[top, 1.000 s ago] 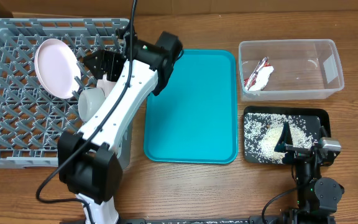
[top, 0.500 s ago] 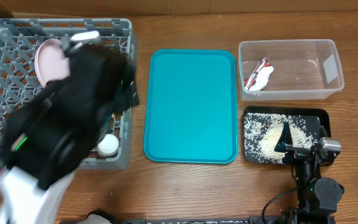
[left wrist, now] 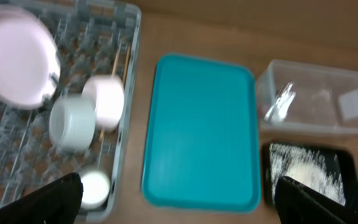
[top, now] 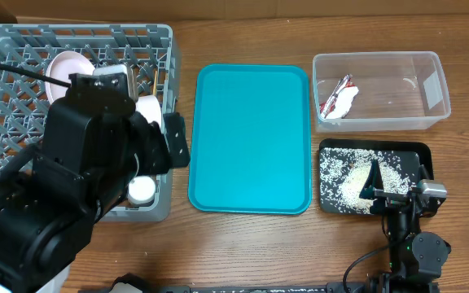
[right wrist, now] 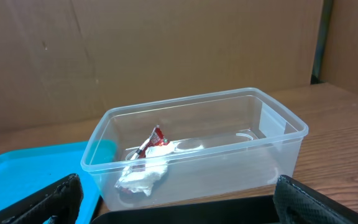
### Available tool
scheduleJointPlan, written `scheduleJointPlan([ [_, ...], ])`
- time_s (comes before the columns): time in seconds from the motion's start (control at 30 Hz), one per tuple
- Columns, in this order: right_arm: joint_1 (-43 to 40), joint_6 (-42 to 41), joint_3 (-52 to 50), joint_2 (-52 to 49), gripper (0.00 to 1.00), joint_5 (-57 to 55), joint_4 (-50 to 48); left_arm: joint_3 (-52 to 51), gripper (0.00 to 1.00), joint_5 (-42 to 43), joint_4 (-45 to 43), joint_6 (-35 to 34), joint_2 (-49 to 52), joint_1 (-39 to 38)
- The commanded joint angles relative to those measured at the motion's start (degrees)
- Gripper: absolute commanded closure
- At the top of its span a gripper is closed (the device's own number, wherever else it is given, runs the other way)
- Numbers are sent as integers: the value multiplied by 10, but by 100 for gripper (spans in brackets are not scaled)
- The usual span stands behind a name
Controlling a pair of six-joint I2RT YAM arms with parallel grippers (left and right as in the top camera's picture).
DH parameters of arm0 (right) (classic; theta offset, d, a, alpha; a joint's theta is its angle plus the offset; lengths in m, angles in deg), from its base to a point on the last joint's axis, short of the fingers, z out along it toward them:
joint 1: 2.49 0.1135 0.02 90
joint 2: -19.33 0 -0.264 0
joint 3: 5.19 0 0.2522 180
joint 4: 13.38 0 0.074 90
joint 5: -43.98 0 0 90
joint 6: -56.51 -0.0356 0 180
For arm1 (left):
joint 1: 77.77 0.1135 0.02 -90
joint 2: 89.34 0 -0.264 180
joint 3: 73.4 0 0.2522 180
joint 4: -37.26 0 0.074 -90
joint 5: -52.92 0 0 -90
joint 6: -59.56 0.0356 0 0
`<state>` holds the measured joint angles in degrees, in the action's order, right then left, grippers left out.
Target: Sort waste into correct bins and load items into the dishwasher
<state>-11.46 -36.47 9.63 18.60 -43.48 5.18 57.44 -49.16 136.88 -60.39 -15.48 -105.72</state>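
Note:
Seen from high up in the left wrist view, the grey dishwasher rack (left wrist: 129, 74) holds a pale pink plate (left wrist: 17, 59), two white bowls (left wrist: 73, 121) (left wrist: 106, 99), a tiny cup (left wrist: 92, 186) and chopsticks (left wrist: 115, 71). My left gripper (left wrist: 185, 205) hangs open and empty above the table. The left arm (top: 80, 179) hides much of the rack (top: 6, 49) from overhead. The clear tub (right wrist: 197, 143) contains the red wrapper and tissue (right wrist: 145, 165). Rice (top: 352, 175) lies in the black tray (top: 414, 150). My right gripper (right wrist: 179, 208) is open and empty over that tray.
The large teal tray (top: 251, 138) lies between the rack and the two bins, with nothing on it. Bare wooden tabletop (top: 259, 244) runs along the front edge. A brown cardboard wall (right wrist: 166, 50) stands behind the clear tub.
My left arm has pulled back from the bowls in the rack and risen toward the overhead camera, its jaws a little wider. The right arm has not moved.

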Motion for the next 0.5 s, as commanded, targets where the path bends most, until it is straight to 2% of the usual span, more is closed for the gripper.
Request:
scheduleJointPlan([
  [0.0,-2,-4,-6,5,0,-3,-2,-43,0,-18,-77,81,-4,-2],
  [0.13,-2,-4,-6,5,0,-3,-2,-139,0,26,-224,167,-56,0],
  [0.37,-2,-4,-6,5,0,-3,-2,-393,0,111,-432,180,-219,71],
  [0.47,-2,-4,-6,5,0,-3,-2,-508,0,139,-527,217,-296,95],
])
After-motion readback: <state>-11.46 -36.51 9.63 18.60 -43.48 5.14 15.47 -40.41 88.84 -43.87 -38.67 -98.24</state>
